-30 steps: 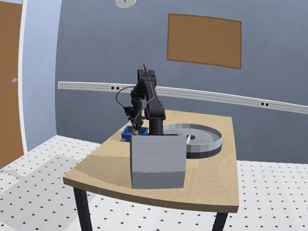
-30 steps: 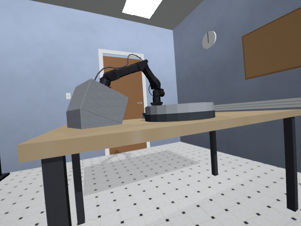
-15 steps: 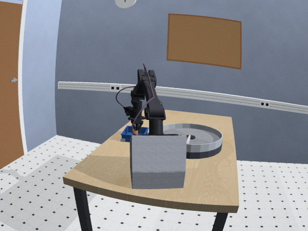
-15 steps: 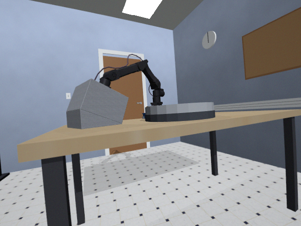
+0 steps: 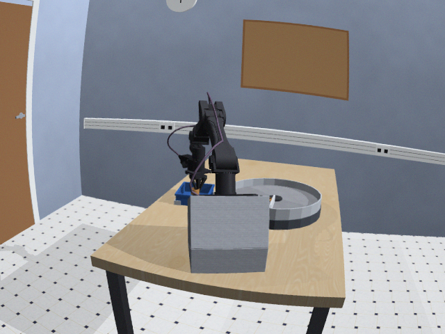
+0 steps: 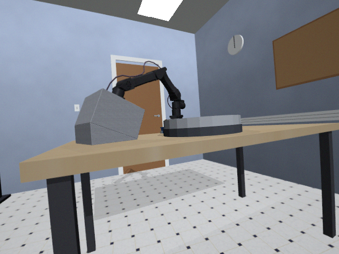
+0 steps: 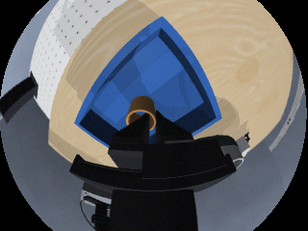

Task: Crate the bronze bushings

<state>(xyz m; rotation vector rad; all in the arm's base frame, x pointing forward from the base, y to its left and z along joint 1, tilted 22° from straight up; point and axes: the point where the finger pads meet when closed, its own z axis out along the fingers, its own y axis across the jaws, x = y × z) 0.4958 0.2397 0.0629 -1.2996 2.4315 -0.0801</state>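
Top view: the arm folds down to the left of its base, the gripper (image 5: pixel 197 184) pointing down over the blue crate (image 5: pixel 182 193). A spot of orange-brown shows at the fingertips — the bronze bushing (image 5: pixel 195 186), held above the crate's opening, presumably for release. A large grey block (image 5: pixel 228 229) stands near the camera and hides a small part of the crate and the left part of the turntable (image 5: pixel 308 205). One orange piece peeks out at the block's right edge on the turntable; nothing else on the disc is readable from here.

Exterior view: the arm (image 6: pixel 153 79) reaches right, away from the grey block; the gripper's tips and most of the crate are hidden behind the turntable. The turntable sits on the wooden table (image 6: pixel 191 142), its contents out of sight behind the rim.

Wrist view: jaws clamped on the bronze bushing, its open end facing the camera, directly over the crate's floor — no other part visible inside. The position looks good for a drop; I judge opening the jaws is the next step.
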